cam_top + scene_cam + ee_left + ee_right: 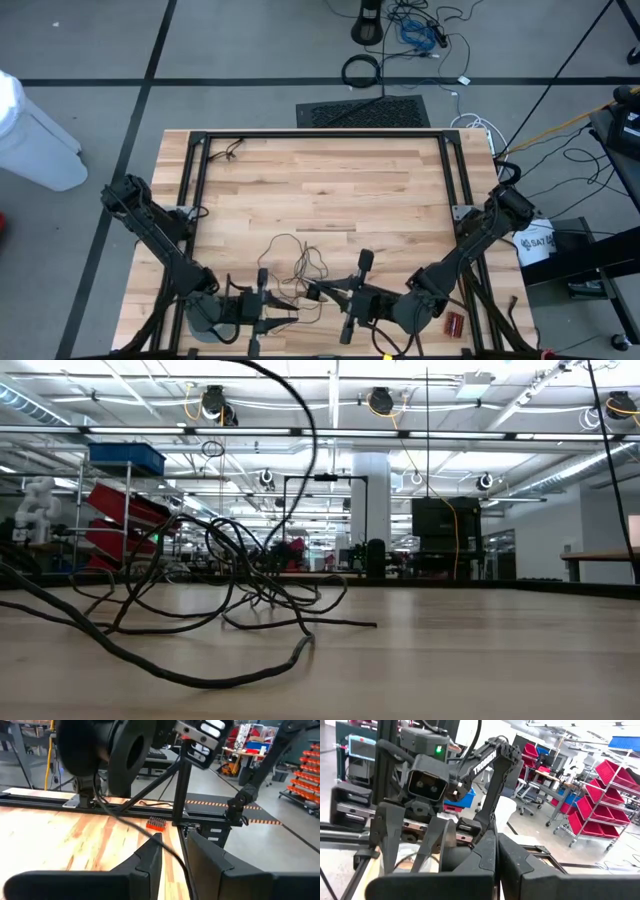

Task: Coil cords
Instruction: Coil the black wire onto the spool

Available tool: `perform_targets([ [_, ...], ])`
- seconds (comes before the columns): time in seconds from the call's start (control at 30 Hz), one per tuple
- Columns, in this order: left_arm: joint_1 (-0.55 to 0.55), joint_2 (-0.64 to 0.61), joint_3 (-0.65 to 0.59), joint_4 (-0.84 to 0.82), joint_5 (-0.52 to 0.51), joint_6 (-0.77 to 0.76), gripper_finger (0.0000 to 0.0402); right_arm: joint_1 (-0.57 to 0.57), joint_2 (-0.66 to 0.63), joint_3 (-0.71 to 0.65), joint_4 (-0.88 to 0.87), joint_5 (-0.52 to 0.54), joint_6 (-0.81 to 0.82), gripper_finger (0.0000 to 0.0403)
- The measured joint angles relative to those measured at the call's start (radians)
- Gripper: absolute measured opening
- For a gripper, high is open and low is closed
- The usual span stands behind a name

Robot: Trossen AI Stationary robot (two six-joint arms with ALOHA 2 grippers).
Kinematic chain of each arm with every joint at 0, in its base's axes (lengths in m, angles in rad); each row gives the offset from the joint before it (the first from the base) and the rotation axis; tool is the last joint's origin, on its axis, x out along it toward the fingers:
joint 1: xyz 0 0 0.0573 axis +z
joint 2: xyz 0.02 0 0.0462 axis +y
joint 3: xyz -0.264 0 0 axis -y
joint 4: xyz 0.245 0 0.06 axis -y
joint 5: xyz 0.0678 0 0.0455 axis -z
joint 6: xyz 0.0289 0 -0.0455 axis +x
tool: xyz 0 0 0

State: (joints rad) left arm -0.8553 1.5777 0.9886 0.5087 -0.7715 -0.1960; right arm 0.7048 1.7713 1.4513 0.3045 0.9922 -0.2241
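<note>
The thin dark wire lay tangled at the wooden table's six o'clock. The left gripper pinched it narrowly; the right gripper was closed, seemingly on it. Opposing pulls risked tightening knots.

Grey floor, red bin racks

The cords lie on the table between both claws.

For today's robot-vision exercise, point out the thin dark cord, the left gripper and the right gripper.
thin dark cord [285, 243], high view, loose loop lying on the table.
left gripper [290, 315], high view, between its fingertips.
right gripper [312, 292], high view, between its fingertips.
</note>
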Motion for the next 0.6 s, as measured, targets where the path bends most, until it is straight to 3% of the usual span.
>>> perform_targets([
  [0.4,-0.089,-0.040,0.000,-0.055,-0.190,0.049,0.0096,0.005,-0.004,0.000,-0.006,-0.084,0.003,0.0000],
  [0.6,-0.108,-0.044,0.000,-0.055,-0.229,0.053,0.0056,0.005,-0.004,0.000,-0.008,-0.082,0.001,0.0000],
])
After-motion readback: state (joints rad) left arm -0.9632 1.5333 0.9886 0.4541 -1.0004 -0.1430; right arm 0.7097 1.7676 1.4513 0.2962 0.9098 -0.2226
